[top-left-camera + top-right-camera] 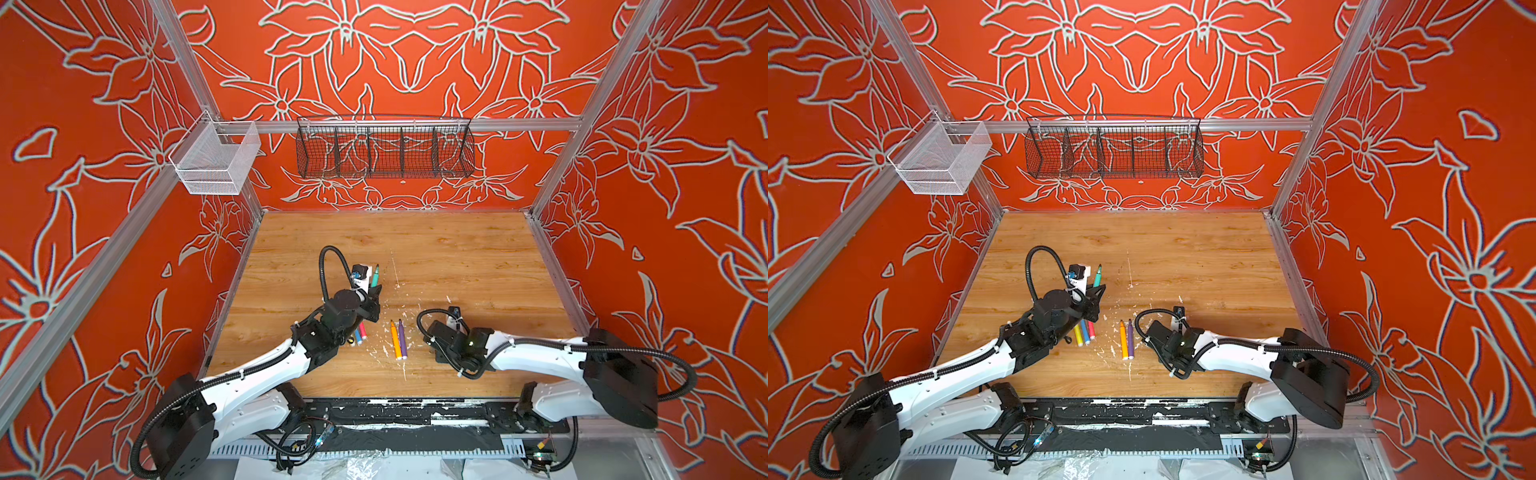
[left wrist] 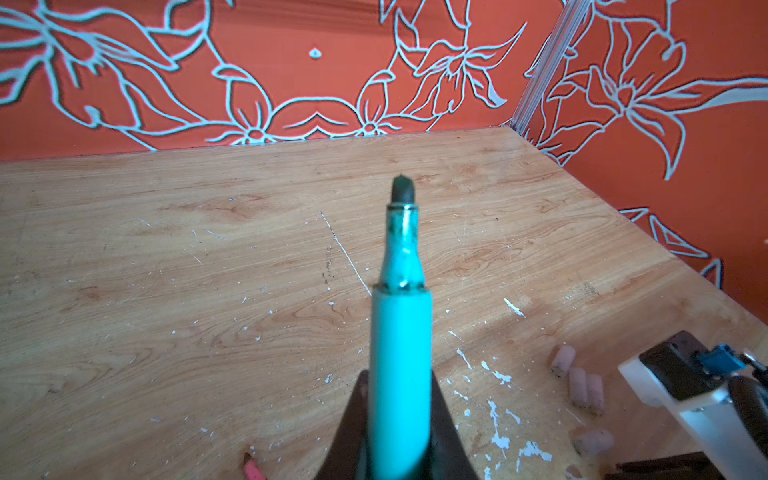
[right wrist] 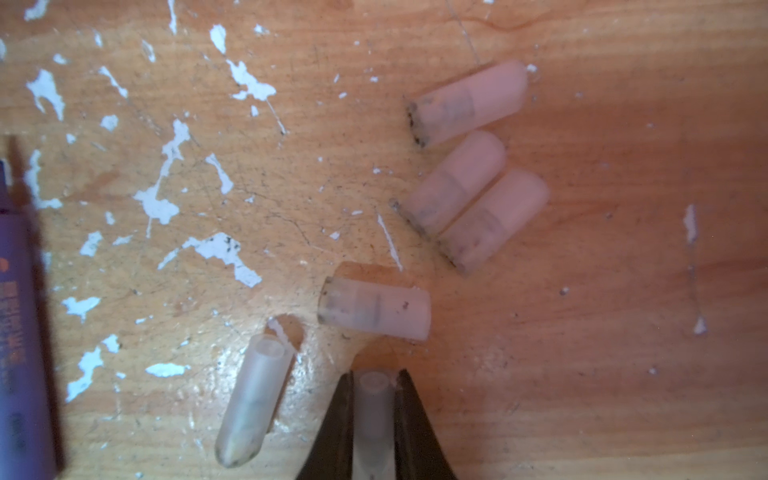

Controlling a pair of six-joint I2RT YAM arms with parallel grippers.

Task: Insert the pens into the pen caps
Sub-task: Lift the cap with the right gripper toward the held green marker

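Left gripper (image 2: 398, 376) clamped on teal pen (image 2: 401, 332), tip toward back wall (image 2: 291, 83); right gripper (image 3: 374, 376) clamped on cap (image 3: 372, 415), mouth outward (five loose caps (image 3: 376, 309) beside); cap lies right of pen, nearer front.

Both arms (image 1: 257, 374) are white shells with chunky black joints (image 1: 619, 374), ribbed black cables (image 1: 328, 257) looping around, dark tapered fingers (image 2: 444, 436).
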